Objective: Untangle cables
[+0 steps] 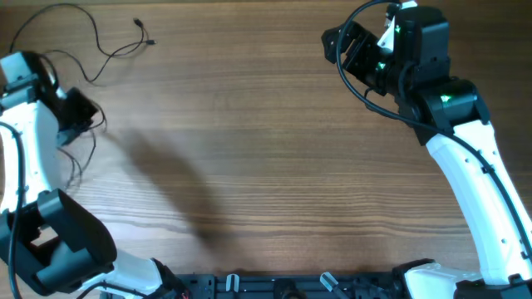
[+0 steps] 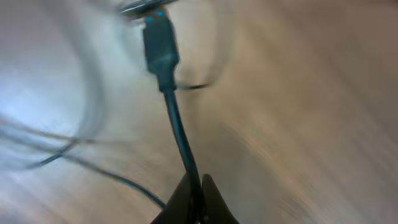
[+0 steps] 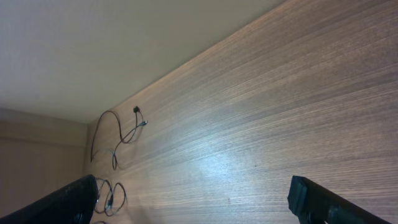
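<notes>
Your left pincer (image 2: pixel 194 204) is clenched on one thin black cord (image 2: pixel 178 127), which runs from the tips up to its plug (image 2: pixel 160 45); this wrist view is blurred. The cables (image 1: pixel 125 51) lie in loose loops at the far left corner of the counter (image 1: pixel 274 141), some beside the left pincer. Your right pincer (image 1: pixel 347 46) hangs released over the counter's far right corner, grasping nothing.

Wood-grain table (image 1: pixel 274 149) w/ thin black cables (image 1: pixel 105 54) in loose loops near its far-left corner.
</notes>
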You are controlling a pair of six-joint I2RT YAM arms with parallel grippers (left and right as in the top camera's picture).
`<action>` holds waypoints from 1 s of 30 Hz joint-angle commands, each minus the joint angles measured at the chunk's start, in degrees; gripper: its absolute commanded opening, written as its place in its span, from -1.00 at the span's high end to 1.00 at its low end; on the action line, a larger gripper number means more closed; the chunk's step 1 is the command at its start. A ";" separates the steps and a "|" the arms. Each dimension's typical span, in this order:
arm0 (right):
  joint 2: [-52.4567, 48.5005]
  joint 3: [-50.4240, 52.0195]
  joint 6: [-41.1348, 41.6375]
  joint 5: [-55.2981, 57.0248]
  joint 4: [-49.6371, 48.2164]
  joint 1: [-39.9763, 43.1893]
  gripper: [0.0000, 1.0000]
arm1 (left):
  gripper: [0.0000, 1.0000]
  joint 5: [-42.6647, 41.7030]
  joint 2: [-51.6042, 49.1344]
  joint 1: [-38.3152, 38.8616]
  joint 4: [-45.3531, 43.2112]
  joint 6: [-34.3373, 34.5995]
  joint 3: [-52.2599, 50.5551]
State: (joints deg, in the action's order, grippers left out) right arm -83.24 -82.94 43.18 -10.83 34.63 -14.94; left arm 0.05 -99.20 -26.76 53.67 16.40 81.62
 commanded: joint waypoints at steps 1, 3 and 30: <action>0.09 -0.20 -1.20 1.01 -0.04 0.07 -1.00 | 0.91 11.37 -0.13 -5.27 2.16 14.91 0.02; 0.09 -0.20 -1.18 1.01 -0.04 0.07 -0.99 | 0.92 11.32 -0.13 -8.57 2.12 17.59 0.02; -1.95 -0.20 -1.01 0.35 2.32 0.02 -0.99 | 0.88 8.57 -0.90 -28.96 -8.50 38.07 -8.28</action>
State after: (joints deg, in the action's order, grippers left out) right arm -84.49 -82.94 43.18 -10.85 37.08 -14.94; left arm 7.90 -99.33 -55.68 47.00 53.52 73.78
